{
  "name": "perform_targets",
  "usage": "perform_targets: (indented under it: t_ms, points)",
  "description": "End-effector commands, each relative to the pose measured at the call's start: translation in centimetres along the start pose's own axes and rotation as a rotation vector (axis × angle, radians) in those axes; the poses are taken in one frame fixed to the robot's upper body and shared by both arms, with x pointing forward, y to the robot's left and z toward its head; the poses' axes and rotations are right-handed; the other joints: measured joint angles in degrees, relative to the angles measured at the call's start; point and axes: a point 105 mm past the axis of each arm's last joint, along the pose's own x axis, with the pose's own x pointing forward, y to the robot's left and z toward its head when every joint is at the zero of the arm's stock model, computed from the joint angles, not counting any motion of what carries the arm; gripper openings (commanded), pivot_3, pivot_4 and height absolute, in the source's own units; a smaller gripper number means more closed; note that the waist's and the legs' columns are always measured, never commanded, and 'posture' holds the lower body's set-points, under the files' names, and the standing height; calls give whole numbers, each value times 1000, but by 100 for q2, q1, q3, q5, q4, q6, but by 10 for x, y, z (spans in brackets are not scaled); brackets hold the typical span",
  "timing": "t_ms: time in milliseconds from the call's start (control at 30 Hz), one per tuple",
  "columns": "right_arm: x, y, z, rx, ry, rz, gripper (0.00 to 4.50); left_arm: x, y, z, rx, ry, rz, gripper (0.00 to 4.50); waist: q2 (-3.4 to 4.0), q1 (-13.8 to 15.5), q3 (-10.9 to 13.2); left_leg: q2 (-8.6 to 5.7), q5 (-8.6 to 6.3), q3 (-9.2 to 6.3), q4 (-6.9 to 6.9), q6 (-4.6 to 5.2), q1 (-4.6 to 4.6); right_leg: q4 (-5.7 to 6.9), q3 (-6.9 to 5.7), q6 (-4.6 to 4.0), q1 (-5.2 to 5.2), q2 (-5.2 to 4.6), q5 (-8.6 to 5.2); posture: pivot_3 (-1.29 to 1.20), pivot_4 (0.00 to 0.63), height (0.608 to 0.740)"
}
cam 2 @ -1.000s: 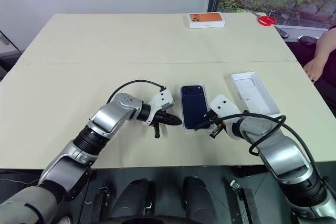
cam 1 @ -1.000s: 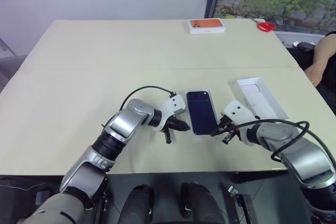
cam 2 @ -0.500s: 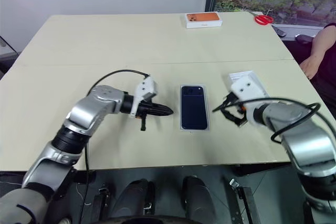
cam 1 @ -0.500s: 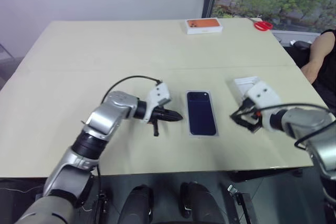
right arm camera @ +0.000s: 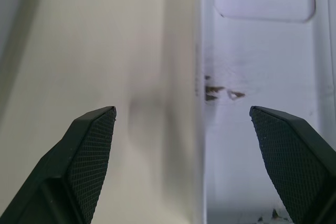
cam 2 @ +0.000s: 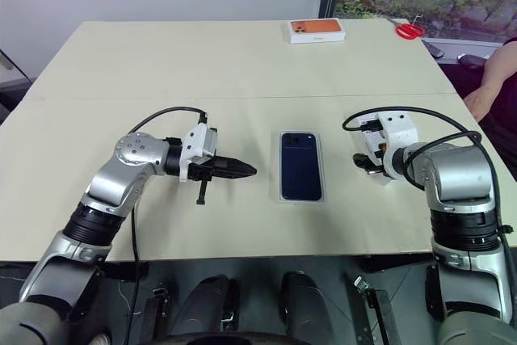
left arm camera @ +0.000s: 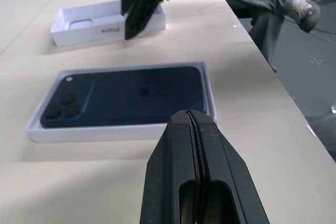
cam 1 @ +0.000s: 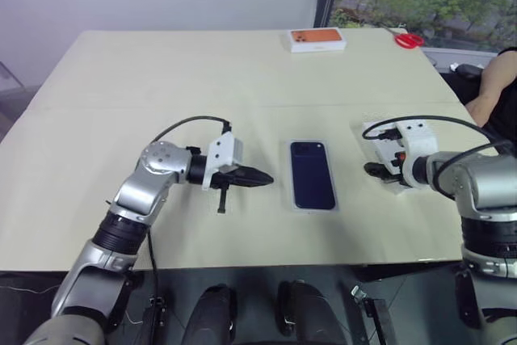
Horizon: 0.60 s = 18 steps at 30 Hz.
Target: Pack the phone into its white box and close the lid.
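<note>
The dark navy phone [cam 1: 313, 174] lies back up inside the white box [left arm camera: 105, 131] at the table's middle. My left gripper [cam 1: 257, 176] is shut on nothing, a short way left of the box and pointing at it. The white lid [left arm camera: 86, 23] rests inside up to the right of the box, largely hidden under my right hand in the head views. My right gripper [right arm camera: 182, 109] is open and straddles the lid's long side wall. One of its fingers [right arm camera: 89, 148] hangs over the table. The other is over the lid's moulded inside [right arm camera: 262, 72].
A white box with an orange phone picture [cam 1: 317, 39] and red scissors [cam 1: 409, 39] sit at the table's far edge. A person's arm [cam 1: 494, 90] shows at the right. A black cable [cam 1: 182, 124] loops over my left wrist.
My right gripper has opened and gone right from the box's right side to the lid. My left gripper, still shut, has drawn back left from the box.
</note>
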Motion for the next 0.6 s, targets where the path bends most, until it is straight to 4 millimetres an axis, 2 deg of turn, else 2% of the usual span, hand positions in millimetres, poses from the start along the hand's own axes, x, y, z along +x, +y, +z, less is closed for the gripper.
perform_targets:
  t_ms: [33, 100, 333, 500, 600]
  points:
    - [-2, -1, 12, 27, -43, 1, 4043, -6, 4, 7, 19, -29, 34, 0, 0, -16, 0, 1, 0, 0, 0, 0, 0, 1, 0, 0, 0, 0, 0, 0, 150, 740]
    - [1, -3, 11, 40, -40, 0, 3546, -8, 6, 6, 13, -29, 45, 0, 0, -27, 0, 1, 0, 0, 0, 0, 1, 2, 0, 0, 0, 1, 0, 0, 150, 740]
    - [-3, -2, 15, 20, -61, -10, 29, -13, 11, 10, -26, -70, 101, 0, 0, -31, 0, 2, 0, -1, 0, 0, 1, 2, 0, 1, 0, 1, 0, 0, 150, 740]
    - [-23, 4, 35, -25, -137, -12, 29, -24, 17, 6, -48, -68, 175, 0, 5, -47, 3, 3, 0, -1, -1, 0, 0, 3, 0, 1, -2, 2, 0, 0, 150, 740]
    - [-43, 34, 54, 9, -246, 168, 29, -41, 33, -2, -78, -61, 303, 0, 6, -75, 3, 4, 0, -2, -1, 0, 0, 4, 0, 1, -5, 2, 0, 0, 150, 740]
